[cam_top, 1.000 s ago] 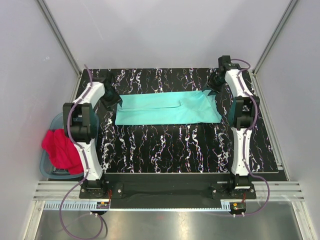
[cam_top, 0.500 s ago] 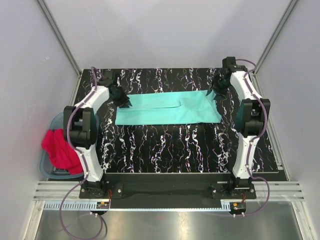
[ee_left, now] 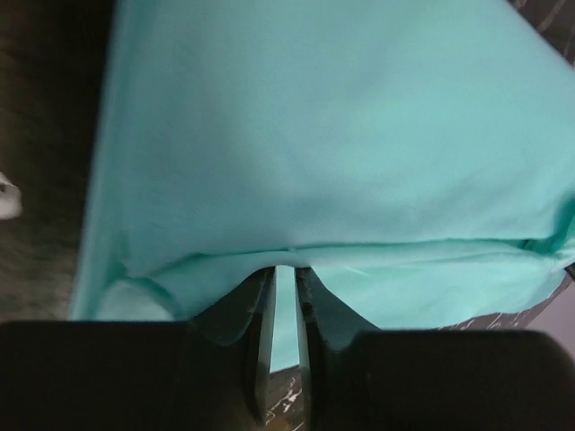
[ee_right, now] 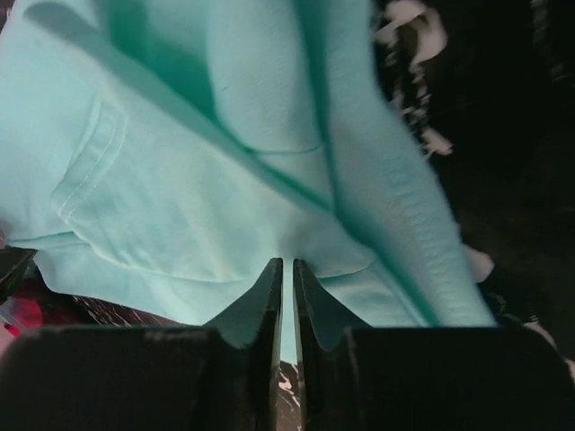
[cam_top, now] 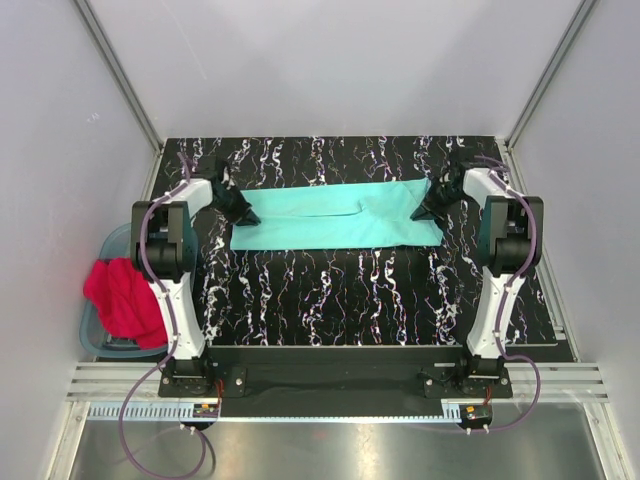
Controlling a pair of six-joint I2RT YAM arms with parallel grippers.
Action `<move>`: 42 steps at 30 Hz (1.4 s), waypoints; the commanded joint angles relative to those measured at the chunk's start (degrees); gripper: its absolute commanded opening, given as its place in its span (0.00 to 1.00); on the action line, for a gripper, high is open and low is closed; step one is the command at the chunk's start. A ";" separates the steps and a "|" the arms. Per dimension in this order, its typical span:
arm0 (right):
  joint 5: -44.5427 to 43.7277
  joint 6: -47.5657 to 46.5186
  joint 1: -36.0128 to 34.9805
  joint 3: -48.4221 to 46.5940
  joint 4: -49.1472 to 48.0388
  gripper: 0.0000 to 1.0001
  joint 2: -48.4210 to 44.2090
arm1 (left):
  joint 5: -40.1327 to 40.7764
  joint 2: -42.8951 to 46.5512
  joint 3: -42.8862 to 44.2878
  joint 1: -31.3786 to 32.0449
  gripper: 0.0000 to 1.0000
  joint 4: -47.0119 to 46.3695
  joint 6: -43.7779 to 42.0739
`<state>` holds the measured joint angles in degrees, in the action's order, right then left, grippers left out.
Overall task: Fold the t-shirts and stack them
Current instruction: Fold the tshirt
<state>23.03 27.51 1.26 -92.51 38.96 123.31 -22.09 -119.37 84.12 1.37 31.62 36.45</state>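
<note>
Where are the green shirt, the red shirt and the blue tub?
green shirt (cam_top: pixel 330 222), top view, middle of the cloth.
red shirt (cam_top: pixel 120 300), top view, middle of the heap.
blue tub (cam_top: pixel 108 245), top view, far rim.

A robotics lab test cell: plain pale grey panel walls (cam_top: pixel 330 60) on silver aluminium profile posts (cam_top: pixel 115 75) enclose a black, white-veined marble-pattern worktop (cam_top: pixel 340 290), with a white-and-black left arm (cam_top: pixel 176 310), a matching right arm (cam_top: pixel 490 310) and purple cables (cam_top: pixel 535 385) on a slotted aluminium rail (cam_top: pixel 560 380) along its near edge.
</note>
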 commanded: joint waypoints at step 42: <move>19.79 10.81 -7.77 -4.97 -15.95 0.24 -0.51 | -4.37 11.17 -17.66 -0.24 0.30 -2.08 -2.17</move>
<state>45.91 39.70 -8.82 -98.17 20.27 132.53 -27.14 -111.31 69.60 -0.58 30.83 34.44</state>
